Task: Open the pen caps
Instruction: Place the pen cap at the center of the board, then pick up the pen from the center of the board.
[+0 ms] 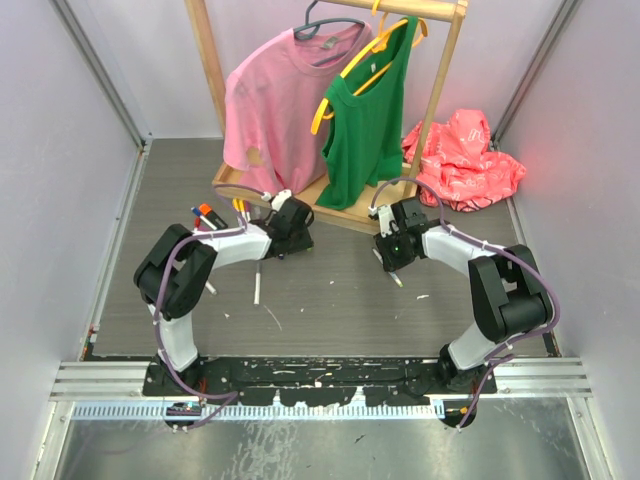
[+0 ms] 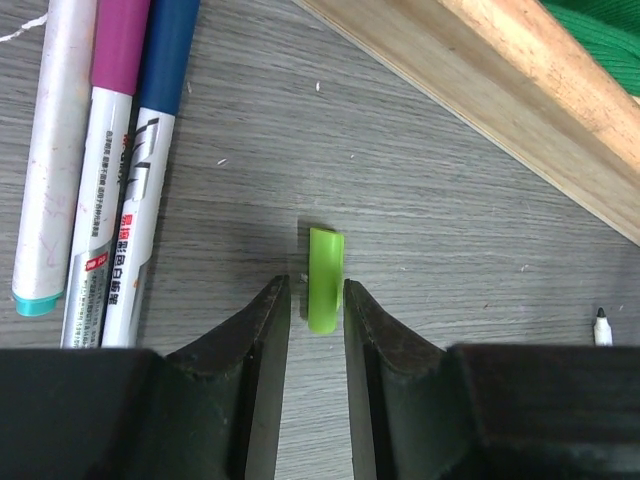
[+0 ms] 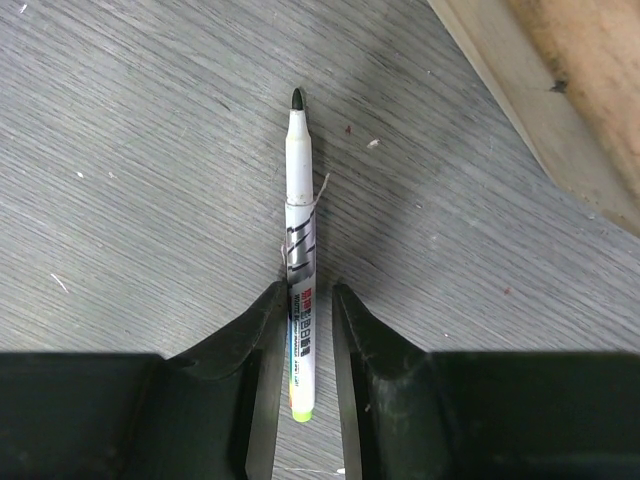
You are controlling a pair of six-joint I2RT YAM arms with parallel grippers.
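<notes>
a: where is the green cap (image 2: pixel 325 265)?
b: it lies on the grey table (image 2: pixel 430 230), just between the tips of your left claw (image 2: pixel 316 290). the jaws stand a little apart and do not pinch it.
a: and the right claw (image 3: pixel 307 292)?
b: yours is a little spread too, around the uncapped white marker (image 3: pixel 296 170), whose tip points to 12 o'clock.
a: other caps?
b: in the left wrist view, at 10 o'clock, a purple cap (image 2: pixel 120 40) and a blue cap (image 2: pixel 170 50) sit on lying markers (image 2: pixel 100 260).
</notes>
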